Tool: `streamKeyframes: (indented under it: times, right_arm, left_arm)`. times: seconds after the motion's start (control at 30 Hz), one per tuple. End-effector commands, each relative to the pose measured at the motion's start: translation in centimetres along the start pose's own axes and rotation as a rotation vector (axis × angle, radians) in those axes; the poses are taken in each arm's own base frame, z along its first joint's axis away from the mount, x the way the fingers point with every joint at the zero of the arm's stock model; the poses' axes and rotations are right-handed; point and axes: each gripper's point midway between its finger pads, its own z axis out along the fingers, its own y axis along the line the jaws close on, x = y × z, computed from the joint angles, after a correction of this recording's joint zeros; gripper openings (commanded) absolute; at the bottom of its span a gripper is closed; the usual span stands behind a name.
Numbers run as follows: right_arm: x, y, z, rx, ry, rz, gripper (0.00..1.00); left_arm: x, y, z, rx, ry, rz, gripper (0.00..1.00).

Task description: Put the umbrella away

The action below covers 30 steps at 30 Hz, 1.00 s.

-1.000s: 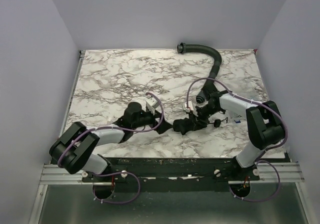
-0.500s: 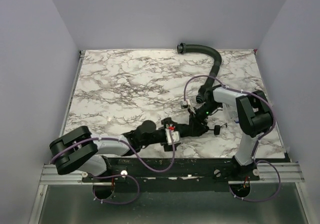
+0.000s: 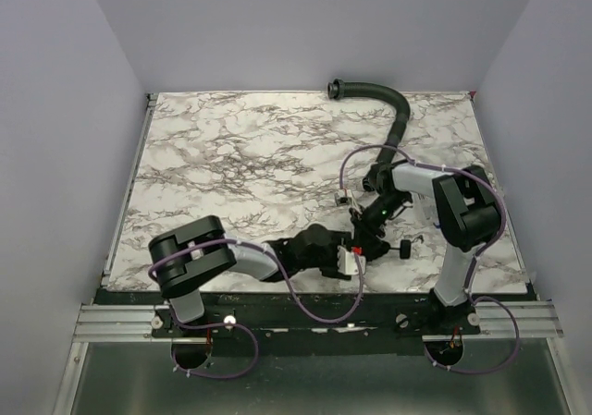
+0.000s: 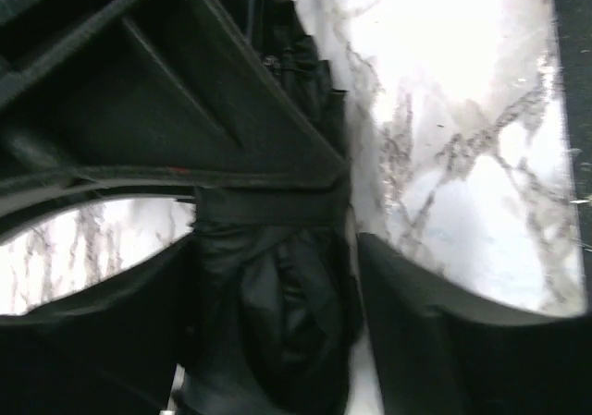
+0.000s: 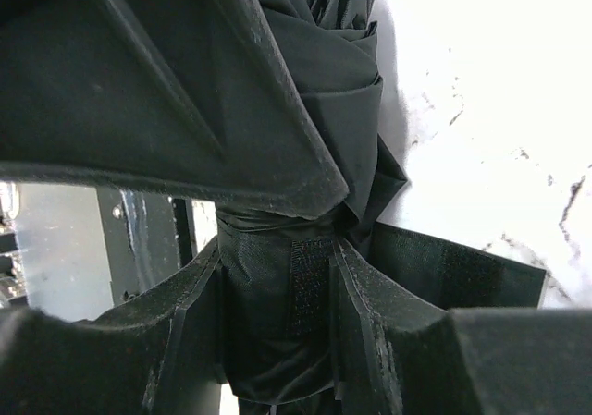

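Near the desk's (image 3: 231,156) front edge, right of centre, the folded black umbrella (image 5: 305,110) sits as a short bundle. The right gripper (image 5: 277,295) is clamped on it; the left gripper (image 4: 273,286) has a finger close on either side, though whether it squeezes cannot be told. A ribbed black hose (image 3: 393,105) curves across the far right corner.

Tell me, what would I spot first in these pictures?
A folded black umbrella sits near the front edge of the marble table, with the right gripper clamped on it and the left gripper straddling it. A curved, ribbed black hose lies at the back right.
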Motion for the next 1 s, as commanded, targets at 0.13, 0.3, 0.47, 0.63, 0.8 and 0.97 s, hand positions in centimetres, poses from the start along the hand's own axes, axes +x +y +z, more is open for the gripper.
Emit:
streamKeyframes:
  times: [0.13, 0.3, 0.47, 0.63, 0.8, 0.97]
  right_arm:
    - [4.3, -3.7, 0.3, 0.121, 0.198, 0.002, 0.38]
    - [-1.4, -4.7, -4.9, 0.271, 0.031, -0.081, 0.58]
    - [-6.4, -4.2, -10.9, 0.438, -0.058, -0.212, 0.72]
    - [-8.9, -2.8, -13.8, 0.543, -0.102, -0.332, 0.75]
    - [-7.8, 1.2, -12.2, 0.506, -0.126, -0.661, 0.83]
    - [-5.4, 1.3, -9.2, 0.536, -0.112, -0.922, 1.00]
  left_arm:
    - [4.7, -3.8, 1.2, 0.140, 0.189, -0.169, 0.00]
    - [8.5, -5.4, -0.5, 0.181, 0.293, -0.455, 0.00]
    - [10.9, -6.8, -1.6, 0.258, 0.382, -0.777, 0.00]
    - [12.4, -7.8, -2.0, 0.329, 0.448, -1.019, 0.00]
    - [13.4, -8.8, -3.0, 0.397, 0.522, -1.182, 0.00]
    - [13.7, -9.1, -3.2, 0.477, 0.573, -1.319, 0.00]
